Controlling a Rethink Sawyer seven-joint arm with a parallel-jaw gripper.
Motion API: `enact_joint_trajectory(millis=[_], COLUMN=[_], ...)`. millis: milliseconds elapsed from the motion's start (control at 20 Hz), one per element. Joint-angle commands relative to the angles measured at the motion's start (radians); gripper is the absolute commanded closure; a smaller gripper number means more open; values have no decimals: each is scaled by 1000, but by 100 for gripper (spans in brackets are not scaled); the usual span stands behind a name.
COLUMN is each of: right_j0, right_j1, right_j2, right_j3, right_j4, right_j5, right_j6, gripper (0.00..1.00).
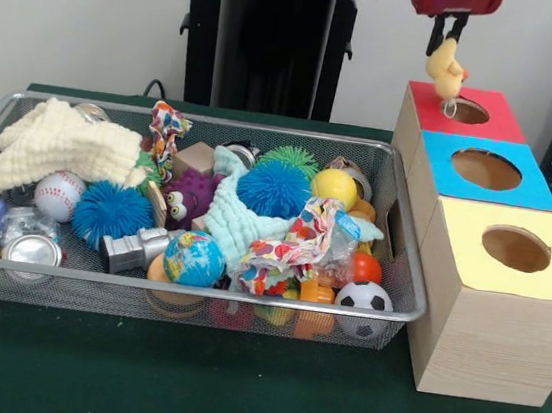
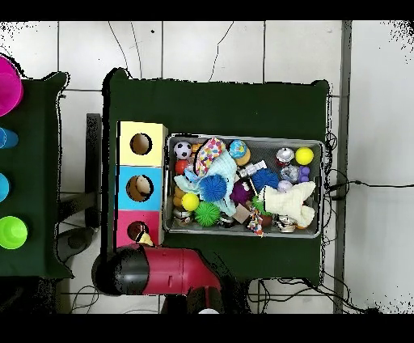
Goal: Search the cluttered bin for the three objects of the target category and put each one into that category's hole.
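My gripper [image 1: 448,38] hangs at the top right, shut on a pale yellow duck [image 1: 446,72]. The duck dangles just above the left rim of the red-topped box's hole [image 1: 468,111]. The blue-topped box's round hole [image 1: 486,169] lies one box nearer the camera, apart from the duck. In the overhead view the duck [image 2: 145,238] shows at the red box's hole, one box away from the blue box's hole [image 2: 140,188], where something tan shows inside. The silver wire mesh bin [image 1: 216,121] is full of clutter. A purple furry toy [image 1: 189,196] lies in it. No orange-brown creature shows.
The yellow-topped box [image 1: 507,295] stands nearest the camera in the row. The bin holds blue spiky puffballs [image 1: 272,188], a cream cloth [image 1: 62,145], a baseball [image 1: 59,194], a globe ball [image 1: 194,258], a soccer ball [image 1: 363,305] and cans. Coloured cups [image 2: 11,232] stand on a side table.
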Motion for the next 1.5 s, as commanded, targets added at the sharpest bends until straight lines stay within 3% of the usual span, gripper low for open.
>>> enact_joint_trajectory(millis=[50, 650, 1250, 1500], right_j0=[0, 79, 196, 198], right_j1=[39, 67, 116, 118], right_j2=[10, -2, -73, -66], right_j3=[49, 24, -39, -8], right_j4=[-24, 5, 51, 80], right_j5=[-107, -121, -123, -186], right_j6=[173, 216, 296, 297], gripper=[100, 100, 100, 100])
